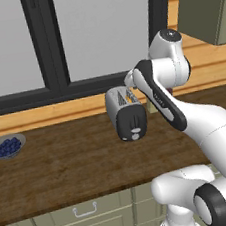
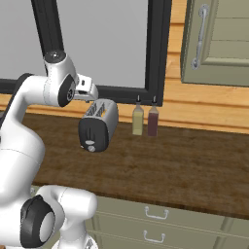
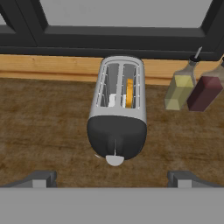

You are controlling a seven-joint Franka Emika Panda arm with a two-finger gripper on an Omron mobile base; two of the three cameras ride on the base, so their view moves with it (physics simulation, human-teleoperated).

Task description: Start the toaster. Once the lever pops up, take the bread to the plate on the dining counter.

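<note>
Hovering with its jaws spread wide, the gripper is looking down on the toaster, which is standing on the dark wood worktop just ahead, its long axis running away from the hand (black lever end nearest).

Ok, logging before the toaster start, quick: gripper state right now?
Gripper: open, holding nothing, fingers spread above the toaster.
</note>
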